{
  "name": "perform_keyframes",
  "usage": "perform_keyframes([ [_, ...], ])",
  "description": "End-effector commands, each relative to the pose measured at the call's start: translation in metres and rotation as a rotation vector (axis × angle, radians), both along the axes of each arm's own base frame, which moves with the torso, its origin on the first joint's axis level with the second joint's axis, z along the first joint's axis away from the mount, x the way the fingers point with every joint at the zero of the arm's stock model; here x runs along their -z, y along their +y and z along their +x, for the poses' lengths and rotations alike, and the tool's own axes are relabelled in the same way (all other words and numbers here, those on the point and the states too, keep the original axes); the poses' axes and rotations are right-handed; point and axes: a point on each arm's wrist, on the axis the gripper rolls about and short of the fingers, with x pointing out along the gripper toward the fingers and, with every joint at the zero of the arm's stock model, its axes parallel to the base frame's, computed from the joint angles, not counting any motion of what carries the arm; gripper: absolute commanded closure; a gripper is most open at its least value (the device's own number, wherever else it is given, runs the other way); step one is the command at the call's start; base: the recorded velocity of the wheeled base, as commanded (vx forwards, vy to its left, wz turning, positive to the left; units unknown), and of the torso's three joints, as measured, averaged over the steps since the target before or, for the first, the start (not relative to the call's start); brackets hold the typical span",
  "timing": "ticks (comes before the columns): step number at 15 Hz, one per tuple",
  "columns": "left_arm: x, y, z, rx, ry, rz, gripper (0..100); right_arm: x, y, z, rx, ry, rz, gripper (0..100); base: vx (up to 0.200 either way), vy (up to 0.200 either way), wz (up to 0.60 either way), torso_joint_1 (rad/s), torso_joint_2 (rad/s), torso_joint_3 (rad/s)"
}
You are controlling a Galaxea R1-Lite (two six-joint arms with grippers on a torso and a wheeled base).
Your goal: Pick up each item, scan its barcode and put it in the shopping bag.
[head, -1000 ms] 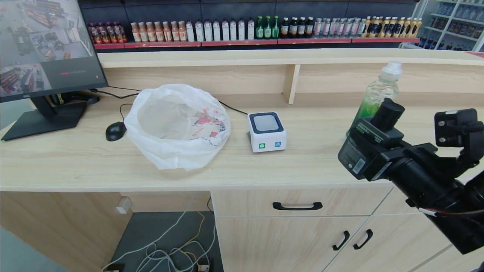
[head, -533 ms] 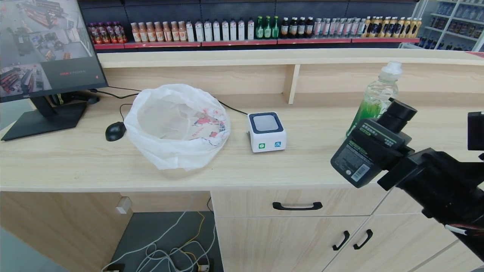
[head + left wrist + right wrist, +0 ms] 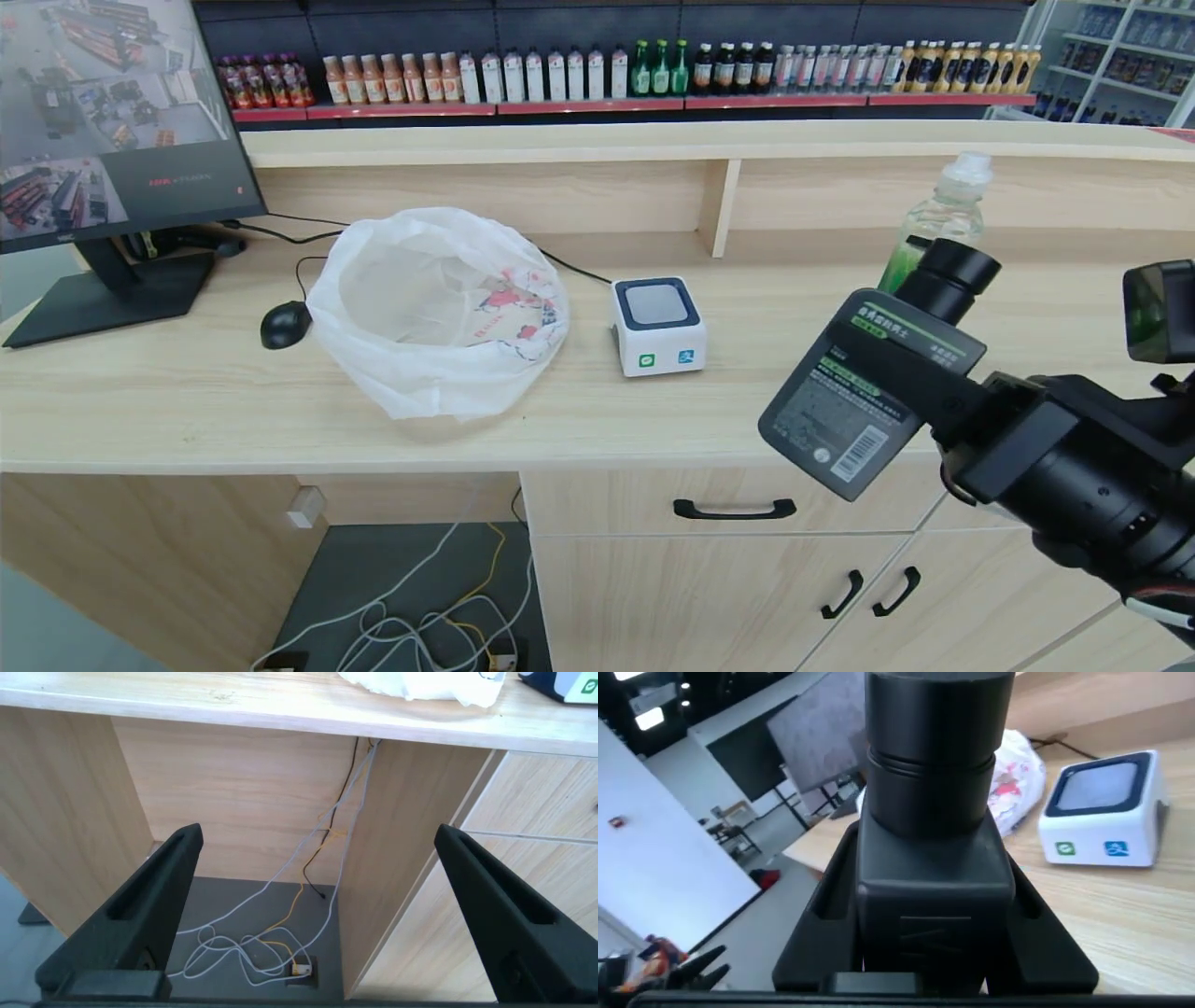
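My right gripper point(image 3: 976, 415) is shut on a black flat bottle point(image 3: 864, 392) with a round black cap. It holds the bottle in the air over the counter's front edge at the right, tilted, with the barcode label facing up. The white scanner cube point(image 3: 657, 325) stands on the counter to the bottle's left, and the white shopping bag point(image 3: 439, 308) lies open beyond it. In the right wrist view the black bottle point(image 3: 938, 859) sits between the fingers, with the scanner point(image 3: 1106, 812) and bag point(image 3: 1018, 775) behind. My left gripper point(image 3: 318, 915) hangs open below the counter's front.
A clear bottle of green drink point(image 3: 934, 219) stands on the counter behind the held bottle. A monitor point(image 3: 103, 112) and a mouse point(image 3: 285, 324) sit at the left. A raised ledge point(image 3: 653, 140) runs along the counter's back. Drawers point(image 3: 734, 509) and loose cables point(image 3: 271, 943) are below.
The right arm carried the black bottle left and nearer, and tipped it so the barcode label faces up more. The bag, scanner and drink bottle stayed put.
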Motion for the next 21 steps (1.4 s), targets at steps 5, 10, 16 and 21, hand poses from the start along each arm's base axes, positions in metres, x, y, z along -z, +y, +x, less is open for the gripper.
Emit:
perform_keyframes([
  [5, 0.000, 0.000, 0.000, -0.001, 0.000, -0.002, 0, -0.007, 0.018, -0.016, -0.166, 0.012, 0.096, 100, 0.000, 0.000, 0.00, 0.000, 0.00, 0.000],
  [10, 0.000, 0.000, 0.000, -0.001, 0.000, 0.000, 0, -0.010, 0.032, -0.029, -0.270, 0.029, 0.126, 100, 0.000, 0.000, 0.00, 0.000, 0.00, 0.000],
  [16, 0.000, 0.000, 0.000, -0.001, 0.000, 0.000, 0, -0.017, 0.046, -0.021, -0.292, 0.017, 0.150, 100, 0.000, 0.000, 0.00, 0.000, 0.00, 0.000],
  [21, 0.000, 0.000, 0.000, -0.001, 0.000, 0.000, 0, -0.021, 0.047, -0.021, -0.301, 0.005, 0.161, 100, 0.000, 0.000, 0.00, 0.000, 0.00, 0.000],
])
